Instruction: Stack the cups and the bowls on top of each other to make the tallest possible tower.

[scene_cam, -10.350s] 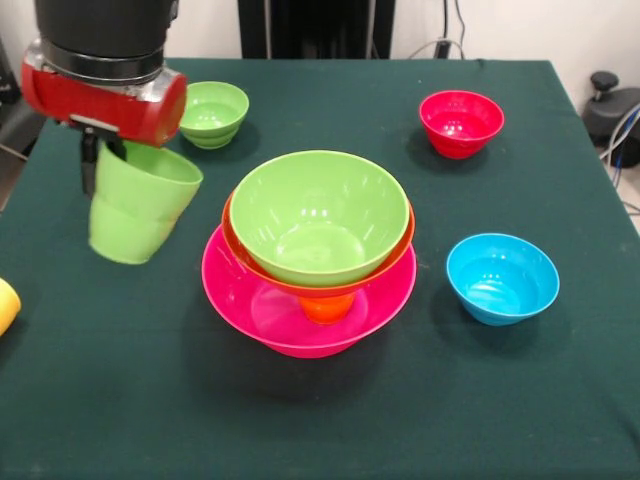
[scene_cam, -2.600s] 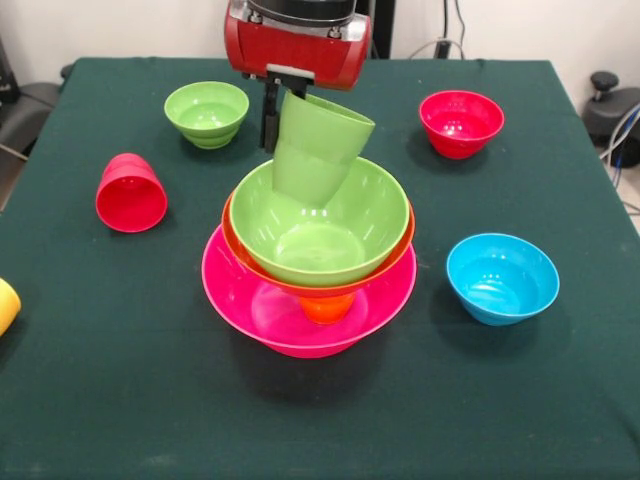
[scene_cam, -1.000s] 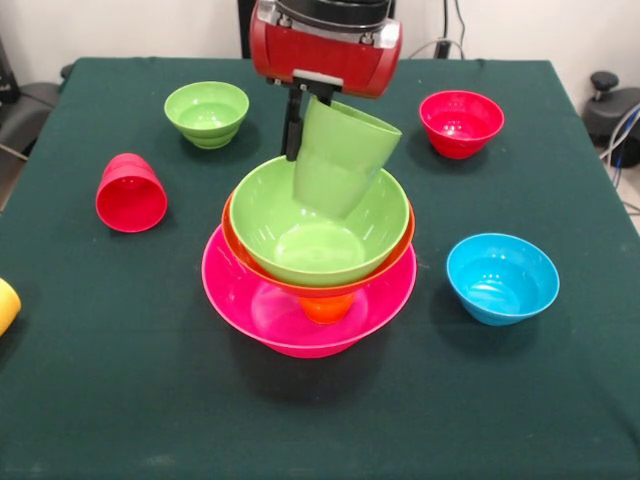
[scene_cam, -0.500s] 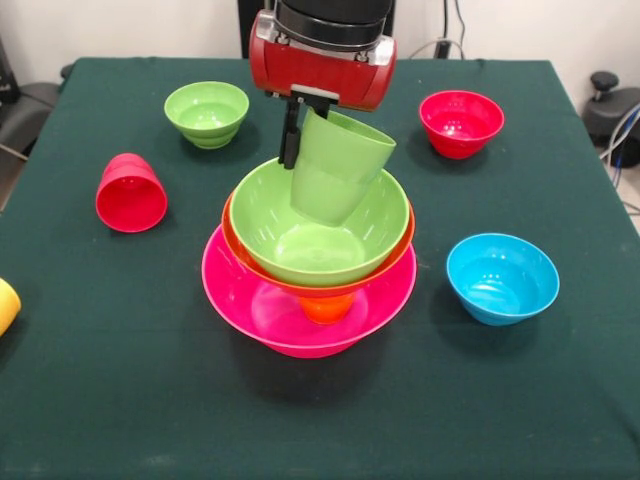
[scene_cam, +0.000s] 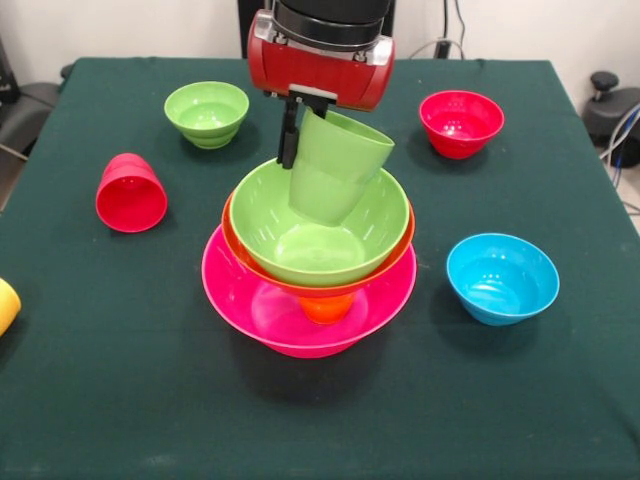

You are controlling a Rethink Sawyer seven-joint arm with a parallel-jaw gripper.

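Gripping the green cup (scene_cam: 335,172) by its rim, my gripper (scene_cam: 300,135) hangs over the middle of the bench in the front view, one dark finger (scene_cam: 288,135) showing outside the cup's wall and the other hidden inside it, so my fingers are closed narrow on that wall; the cup tilts, its mouth turned toward the far right corner and its stepped base dipping into the large green bowl (scene_cam: 320,225), and whether the base touches the bowl's inner wall I cannot tell; that green bowl sits nested in the large orange bowl (scene_cam: 300,285), which rests raised on an orange cup (scene_cam: 327,308) standing in the very large pink bowl (scene_cam: 270,325); this tower stands at the centre of the bench; the small green bowl (scene_cam: 207,113) sits upright near the far left corner; the small red bowl (scene_cam: 461,123) sits upright toward the far right corner; the small blue bowl (scene_cam: 502,278) sits upright near the right edge, apart from the pink bowl; the red cup (scene_cam: 131,193) lies tipped over near the left edge; the yellow cup (scene_cam: 6,303) shows only partly at the left edge.
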